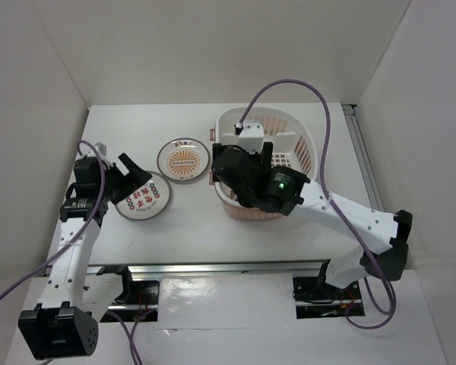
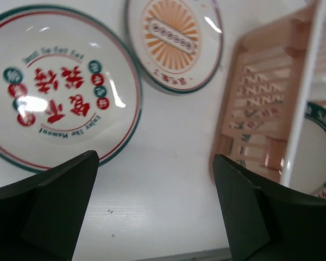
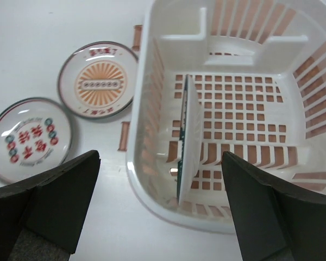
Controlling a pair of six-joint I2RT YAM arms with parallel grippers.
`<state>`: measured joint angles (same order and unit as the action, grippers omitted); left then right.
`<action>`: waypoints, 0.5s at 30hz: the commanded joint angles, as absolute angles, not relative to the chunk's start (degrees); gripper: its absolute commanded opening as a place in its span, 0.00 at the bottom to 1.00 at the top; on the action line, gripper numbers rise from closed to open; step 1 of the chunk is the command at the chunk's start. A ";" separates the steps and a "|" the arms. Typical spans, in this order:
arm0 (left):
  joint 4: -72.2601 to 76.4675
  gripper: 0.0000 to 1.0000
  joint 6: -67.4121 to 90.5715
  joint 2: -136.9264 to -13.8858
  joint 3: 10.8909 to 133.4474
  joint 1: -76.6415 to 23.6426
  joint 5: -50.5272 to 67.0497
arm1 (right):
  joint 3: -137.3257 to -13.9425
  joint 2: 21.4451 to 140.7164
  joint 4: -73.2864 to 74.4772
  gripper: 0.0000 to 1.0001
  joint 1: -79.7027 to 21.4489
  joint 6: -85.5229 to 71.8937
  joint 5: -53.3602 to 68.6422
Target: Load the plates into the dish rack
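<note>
The dish rack [image 1: 300, 141] stands at the table's back right; in the right wrist view it is a white basket [image 3: 143, 81] with a pinkish grid. A green-rimmed plate [image 3: 189, 138] stands on edge inside it, also seen through the rack wall [image 2: 318, 157]. My right gripper [image 3: 160, 204] hangs open high above the rack, apart from that plate. The orange sunburst plate [image 1: 184, 160] and the red-character plate [image 1: 142, 196] lie flat on the table left of the rack. My left gripper [image 2: 155, 201] is open and empty, raised well above the table beside the red-character plate [image 2: 54, 92].
White walls close in the table on the left, back and right. A metal rail [image 1: 213, 268] runs along the near edge between the arm bases. Purple cables loop over both arms.
</note>
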<state>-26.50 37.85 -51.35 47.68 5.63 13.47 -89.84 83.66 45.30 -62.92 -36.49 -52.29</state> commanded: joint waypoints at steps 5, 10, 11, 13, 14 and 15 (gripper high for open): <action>-29.17 1.00 53.25 -46.77 34.91 9.14 1.26 | -89.38 75.24 45.78 1.00 -72.50 -28.56 -53.70; -30.94 1.00 59.76 -38.15 26.74 9.14 -3.16 | -87.46 73.31 46.15 1.00 -73.56 -27.43 -51.86; -30.94 1.00 60.55 -37.01 25.59 9.14 -3.16 | -85.97 72.69 45.45 1.00 -73.56 -27.42 -51.25; -29.28 1.00 62.83 -36.22 22.08 9.14 -3.16 | -84.73 71.02 43.52 1.00 -73.56 -26.63 -49.49; -28.31 1.00 63.36 -35.51 21.10 9.14 -3.16 | -83.86 71.02 43.51 1.00 -73.56 -26.02 -49.48; -27.17 1.00 64.67 -35.51 20.05 9.14 -3.16 | -83.85 70.23 42.98 1.00 -73.56 -26.02 -48.87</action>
<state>-30.39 59.09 -36.32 22.39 8.86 -1.34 -84.71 72.60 45.28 -73.03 -27.88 -50.15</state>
